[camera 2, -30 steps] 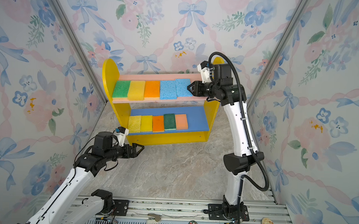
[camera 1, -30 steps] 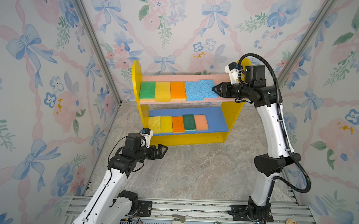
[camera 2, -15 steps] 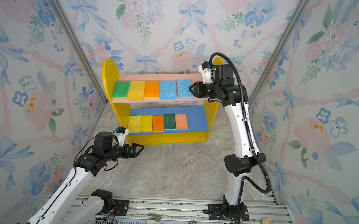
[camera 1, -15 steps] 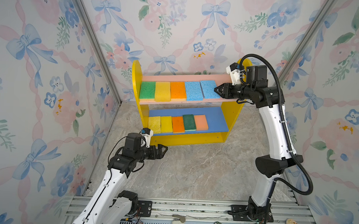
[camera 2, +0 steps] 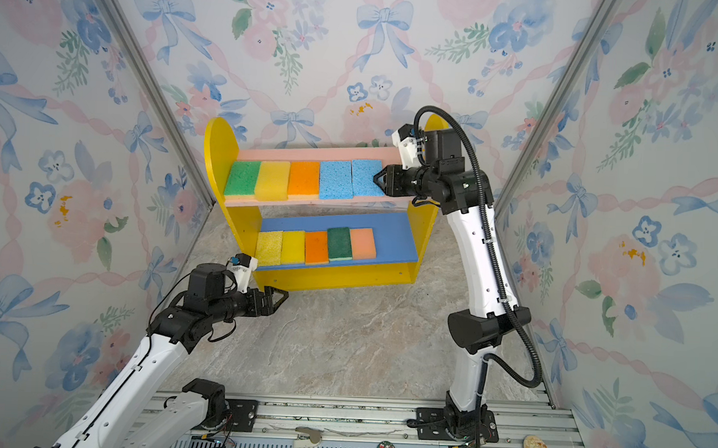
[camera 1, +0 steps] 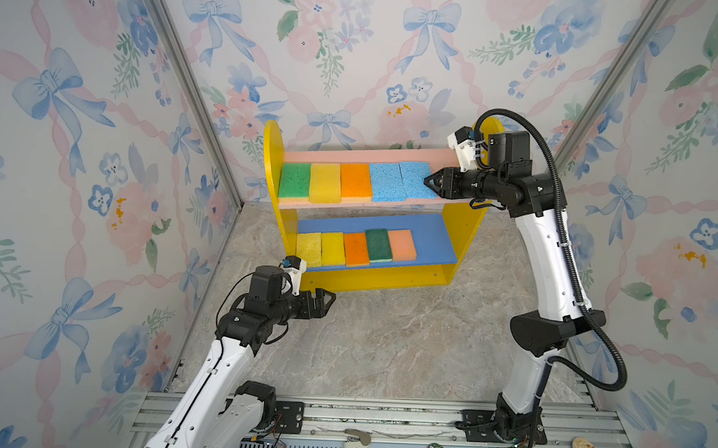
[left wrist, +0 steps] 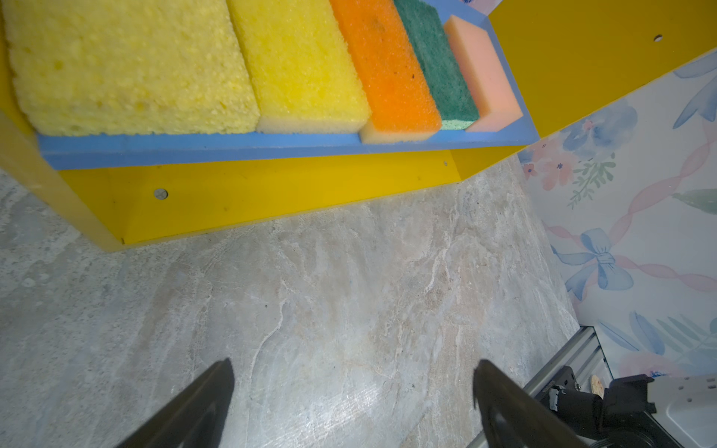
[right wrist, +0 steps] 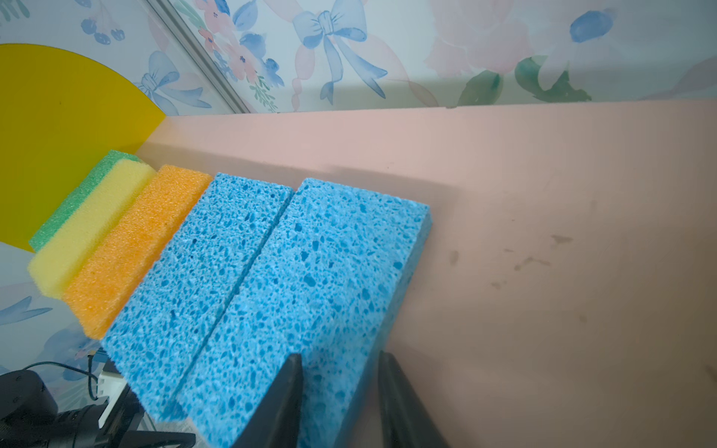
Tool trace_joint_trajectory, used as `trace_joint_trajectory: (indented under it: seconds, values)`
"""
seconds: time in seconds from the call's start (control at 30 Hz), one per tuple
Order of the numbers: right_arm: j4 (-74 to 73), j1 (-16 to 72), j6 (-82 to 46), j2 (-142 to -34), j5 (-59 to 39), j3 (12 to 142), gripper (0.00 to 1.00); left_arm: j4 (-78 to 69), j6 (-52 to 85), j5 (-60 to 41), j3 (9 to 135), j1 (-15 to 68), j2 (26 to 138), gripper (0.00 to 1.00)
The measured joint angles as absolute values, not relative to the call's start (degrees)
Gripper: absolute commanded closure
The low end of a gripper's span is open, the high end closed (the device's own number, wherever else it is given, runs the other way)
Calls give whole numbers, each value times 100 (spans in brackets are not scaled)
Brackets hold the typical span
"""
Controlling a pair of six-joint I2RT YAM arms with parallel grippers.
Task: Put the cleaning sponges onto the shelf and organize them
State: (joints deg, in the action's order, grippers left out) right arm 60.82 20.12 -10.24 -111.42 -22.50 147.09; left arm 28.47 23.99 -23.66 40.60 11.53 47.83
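In both top views the right gripper (camera 1: 430,181) is level with the shelf's (camera 1: 273,159) pink board (camera 1: 352,155). Its tips are at the outer edge of the last blue sponge (camera 1: 413,179), and four more sponges (camera 1: 325,183) run in a row beyond that one, away from the tips. The left gripper (camera 1: 324,301) hovers over the floor (camera 1: 385,338), jaws wide apart and empty, with five sponges on the blue board (camera 1: 431,236) just ahead of it.

The left wrist view shows those five lined up beyond the spread tips, with nothing between them.

In the right wrist view the jaws stand partly apart astride the blue sponge's near corner. Whether they pinch it I cannot tell.

All ten seem shelved, so this looks like final tidying. Next, any grip should be released and the jaws backed straight out without dragging the sponge.

A second ago that sponge lay skewed against its neighbour; now it sits square. The left gripper has not moved.
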Motion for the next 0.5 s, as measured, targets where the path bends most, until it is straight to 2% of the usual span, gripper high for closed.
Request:
trace_joint_trajectory:
  seconds: [0.03, 0.1, 0.13, 0.37, 0.5]
  values:
    - [6082, 2021, -1024, -11144, -2250, 14709, 62, 2847, 2399, -2366, 4060, 1153, 4783, 2]
    - [6071, 2027, -1033, -11144, -2276, 14715, 47, 2847, 2399, -2366, 4060, 1153, 4783, 2]
    - [6062, 2025, -1037, -11144, -2274, 14728, 43, 2847, 2399, -2366, 4060, 1153, 4783, 2]
    - [6025, 1920, -1096, -11100, -2322, 14737, 26, 2847, 2399, -2366, 4060, 1153, 4783, 2]
    - [6064, 1813, -1203, -11026, -2379, 14735, 21, 2847, 2401, -2366, 4060, 1083, 4781, 2]
